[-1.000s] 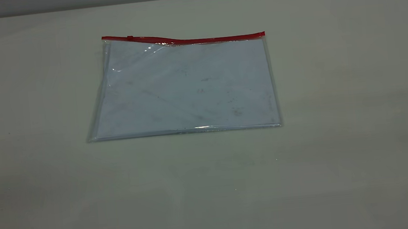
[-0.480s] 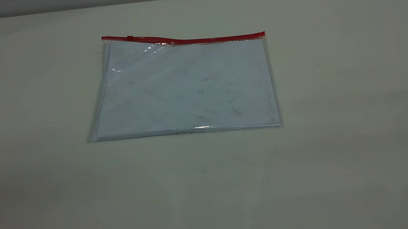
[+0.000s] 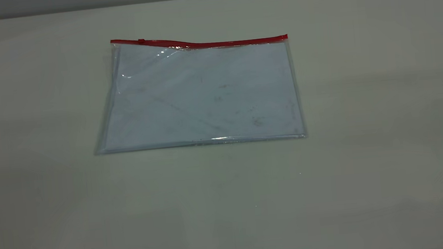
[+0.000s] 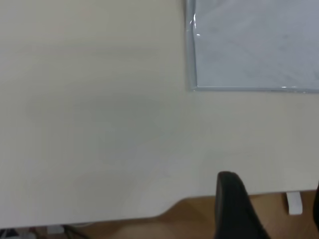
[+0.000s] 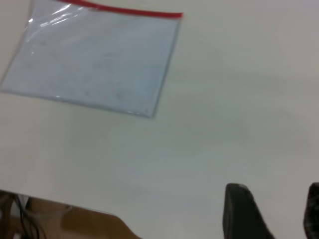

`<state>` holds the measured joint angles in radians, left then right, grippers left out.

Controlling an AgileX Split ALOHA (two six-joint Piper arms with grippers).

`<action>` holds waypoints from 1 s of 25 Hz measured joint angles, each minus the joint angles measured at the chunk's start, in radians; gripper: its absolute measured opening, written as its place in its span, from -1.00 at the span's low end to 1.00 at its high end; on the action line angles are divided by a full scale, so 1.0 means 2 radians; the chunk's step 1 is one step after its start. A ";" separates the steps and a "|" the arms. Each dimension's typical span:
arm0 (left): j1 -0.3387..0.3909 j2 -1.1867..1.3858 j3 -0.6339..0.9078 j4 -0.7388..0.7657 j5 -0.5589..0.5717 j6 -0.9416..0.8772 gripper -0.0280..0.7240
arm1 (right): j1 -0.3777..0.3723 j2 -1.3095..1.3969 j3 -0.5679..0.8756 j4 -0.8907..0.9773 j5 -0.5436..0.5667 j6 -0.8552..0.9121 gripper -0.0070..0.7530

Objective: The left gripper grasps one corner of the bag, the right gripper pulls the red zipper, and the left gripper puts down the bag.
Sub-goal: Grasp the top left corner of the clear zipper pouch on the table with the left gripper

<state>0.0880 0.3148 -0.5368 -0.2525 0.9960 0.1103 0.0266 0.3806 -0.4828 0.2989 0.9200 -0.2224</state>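
Bag [image 3: 199, 94] flat on table [image 3: 369, 167] — both grippers' fingers [image 4: 234, 209] [image 5: 241, 214] parted, grasping nothing.

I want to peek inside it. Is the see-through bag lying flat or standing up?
Flat. The bag lies spread on the table, with its red zipper along the far edge; only the corner near the slider bulges slightly.

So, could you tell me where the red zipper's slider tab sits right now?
In the exterior view the slider tab sits near the left end of the red zipper, along the far edge of the bag.
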 joint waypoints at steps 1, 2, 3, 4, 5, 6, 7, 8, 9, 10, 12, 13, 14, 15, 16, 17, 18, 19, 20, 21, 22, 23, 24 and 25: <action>0.000 0.032 -0.002 0.000 -0.018 0.012 0.26 | 0.000 0.035 0.000 0.006 -0.021 -0.020 0.00; 0.000 0.060 -0.005 0.000 -0.031 0.023 0.27 | 0.000 0.065 0.000 0.013 -0.040 -0.035 0.03; 0.000 0.094 -0.008 0.000 -0.045 0.036 0.29 | 0.000 0.098 0.000 0.021 -0.058 -0.053 0.06; 0.000 0.127 -0.012 0.000 -0.056 0.049 0.32 | 0.000 0.130 0.000 0.032 -0.075 -0.068 0.08; 0.000 0.159 -0.016 0.000 -0.064 0.057 0.35 | 0.000 0.160 0.000 0.050 -0.095 -0.084 0.09; 0.000 0.184 -0.020 0.000 -0.076 0.061 0.39 | 0.000 0.184 -0.002 0.072 -0.116 -0.099 0.11; 0.000 0.212 -0.024 -0.001 -0.090 0.064 0.42 | 0.000 0.212 -0.005 0.091 -0.132 -0.122 0.11; 0.000 0.237 -0.026 -0.002 -0.107 0.065 0.44 | 0.000 0.239 -0.010 0.115 -0.149 -0.151 0.11; 0.000 0.257 -0.027 -0.002 -0.123 0.067 0.47 | 0.000 0.260 -0.017 0.140 -0.162 -0.179 0.11; 0.000 0.279 -0.031 -0.005 -0.140 0.068 0.48 | 0.000 0.286 -0.025 0.165 -0.173 -0.213 0.11; 0.000 0.321 -0.037 -0.014 -0.175 0.071 0.49 | 0.000 0.338 -0.042 0.217 -0.183 -0.278 0.11; 0.000 0.339 -0.042 -0.021 -0.187 0.075 0.49 | 0.000 0.359 -0.052 0.247 -0.186 -0.304 0.11; 0.000 0.361 -0.049 -0.028 -0.201 0.082 0.50 | 0.001 0.385 -0.061 0.277 -0.187 -0.334 0.11; 0.000 0.383 -0.055 -0.039 -0.214 0.092 0.50 | 0.004 0.409 -0.071 0.301 -0.190 -0.364 0.11; 0.000 0.406 -0.061 -0.053 -0.224 0.102 0.50 | 0.011 0.430 -0.080 0.328 -0.193 -0.395 0.11; 0.000 0.425 -0.068 -0.069 -0.237 0.117 0.50 | 0.021 0.453 -0.089 0.354 -0.197 -0.419 0.11; 0.000 0.449 -0.076 -0.083 -0.248 0.135 0.50 | 0.034 0.477 -0.097 0.374 -0.200 -0.446 0.11; 0.000 0.474 -0.084 -0.101 -0.256 0.154 0.50 | 0.046 0.500 -0.107 0.397 -0.203 -0.469 0.11; 0.000 0.496 -0.094 -0.121 -0.260 0.172 0.50 | 0.062 0.520 -0.118 0.418 -0.207 -0.485 0.11; 0.000 0.524 -0.105 -0.140 -0.263 0.193 0.50 | 0.079 0.544 -0.127 0.437 -0.211 -0.500 0.11; 0.000 0.551 -0.117 -0.155 -0.265 0.217 0.50 | 0.093 0.569 -0.140 0.450 -0.215 -0.512 0.11; 0.000 0.579 -0.127 -0.174 -0.266 0.240 0.50 | 0.109 0.589 -0.154 0.464 -0.219 -0.522 0.11; 0.000 0.601 -0.140 -0.191 -0.269 0.260 0.50 | 0.123 0.614 -0.169 0.474 -0.220 -0.527 0.11; 0.000 0.628 -0.156 -0.203 -0.271 0.285 0.50 | 0.135 0.638 -0.182 0.482 -0.221 -0.531 0.11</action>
<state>0.0880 1.5698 -0.8478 -0.6579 0.4544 0.6796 0.2972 1.6562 -0.8467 1.2625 0.4786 -1.2838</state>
